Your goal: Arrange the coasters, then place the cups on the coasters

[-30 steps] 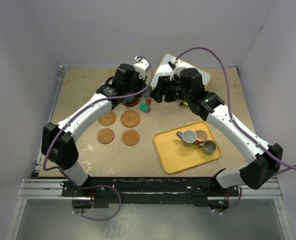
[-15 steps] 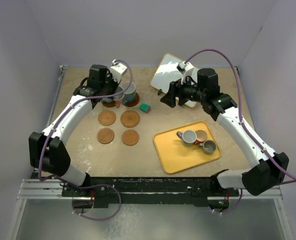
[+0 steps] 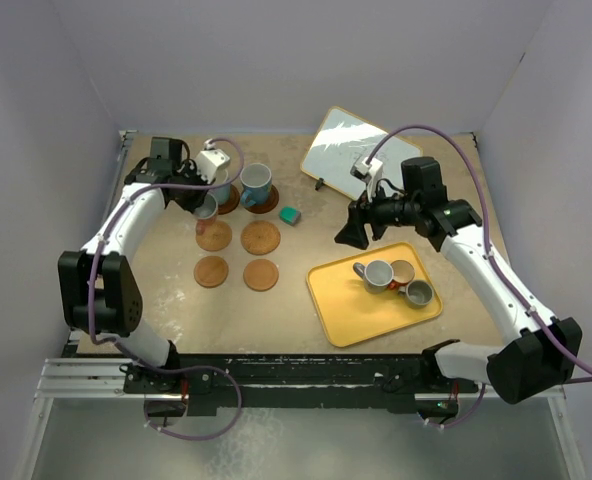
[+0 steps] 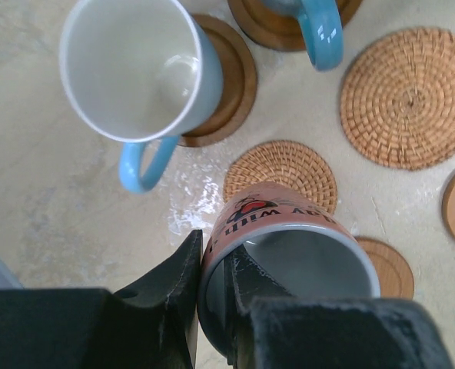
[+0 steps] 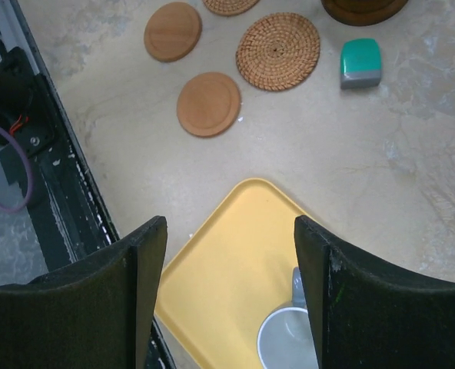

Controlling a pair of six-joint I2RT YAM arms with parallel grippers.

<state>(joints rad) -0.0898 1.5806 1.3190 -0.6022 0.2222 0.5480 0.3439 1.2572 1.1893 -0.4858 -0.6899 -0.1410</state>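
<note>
1. Nearest me, right of centre, sits the yellow tray point(image 3: 341, 320). Three cups huddle in its far half: a grey cup point(image 3: 379, 273), an orange-tan cup point(image 3: 403, 270) and a second grey cup point(image 3: 418, 293).
2. My right gripper point(image 5: 231, 231) hangs over the tray's far edge, fingers wide apart and holding nothing.
3. Left of the tray, four bare coasters form a square. The left smooth coaster point(image 3: 212, 271) and right smooth coaster point(image 3: 261, 275) are nearer. The left woven coaster point(image 3: 214, 236) and right woven coaster point(image 3: 261, 237) lie behind them.
4. My left gripper point(image 4: 214, 257) is clamped on the rim of the pink cup point(image 4: 289, 231), one finger inside and one outside. The cup is at the left woven coaster's far edge; I cannot tell whether it touches.
5. Beyond, the left blue cup point(image 4: 139, 73) stands on a dark coaster point(image 4: 227, 84). The right blue cup point(image 3: 256, 182) stands on a second dark coaster point(image 3: 268, 205).
6. The teal block point(image 3: 291, 215) lies just right of them, and a pale tilted panel point(image 3: 351, 150) stands at the far edge.
</note>
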